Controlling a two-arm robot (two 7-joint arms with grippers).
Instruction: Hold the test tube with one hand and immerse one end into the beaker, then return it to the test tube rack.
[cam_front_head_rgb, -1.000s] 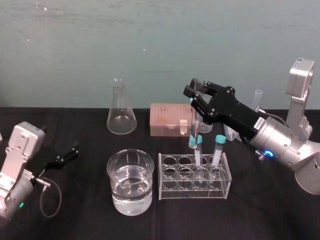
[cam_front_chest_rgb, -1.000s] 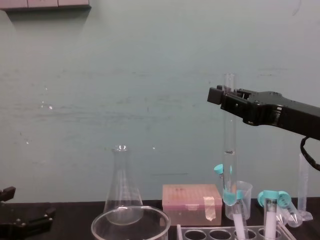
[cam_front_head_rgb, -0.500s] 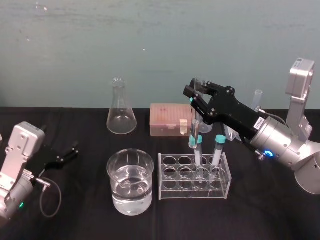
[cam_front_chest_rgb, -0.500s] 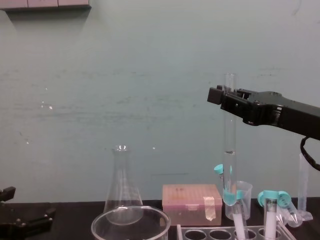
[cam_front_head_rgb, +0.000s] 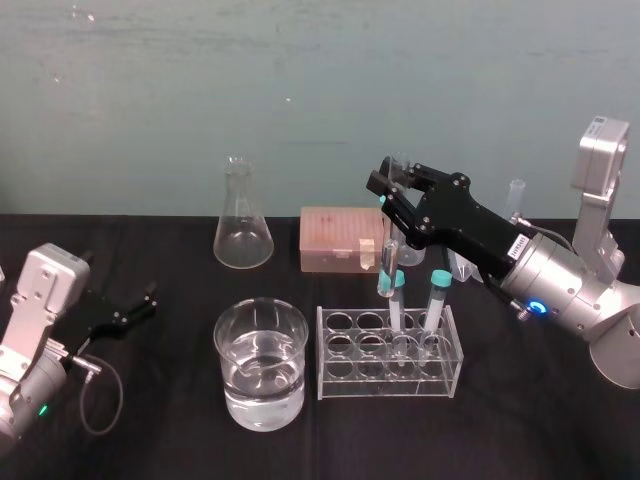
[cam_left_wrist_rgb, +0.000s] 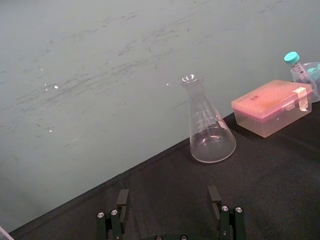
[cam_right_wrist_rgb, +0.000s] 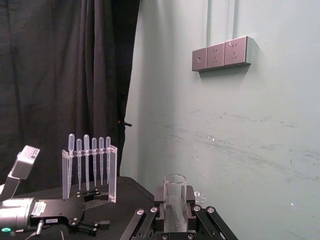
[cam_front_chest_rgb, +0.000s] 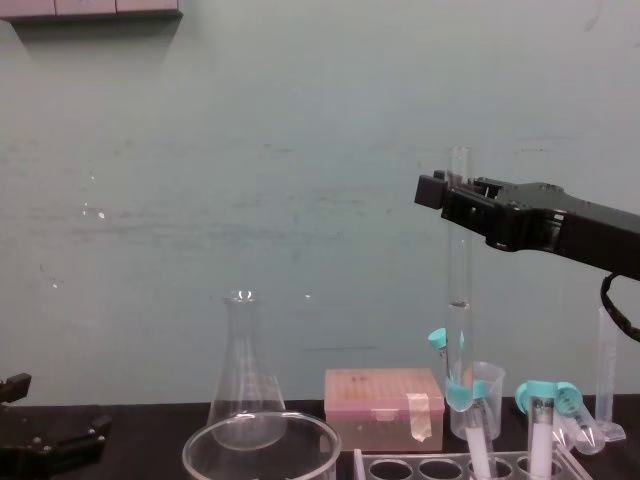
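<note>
Chest view: beaker (cam_front_chest_rgb: 262, 445) body and test tube rack (cam_front_chest_rgb: 445, 462) cut off by lower edge | head view: gripped section of test tube (cam_front_head_rgb: 391, 262) hidden behind right claw (cam_front_head_rgb: 385, 185) | tube tip seating: indeterminable

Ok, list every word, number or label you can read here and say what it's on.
Nothing reads clearly.
White sticker behind the right gripper, which grips the test tube: too small to read.
Graduation marks on the flask: too faint.
White label on the left arm: too small.
</note>
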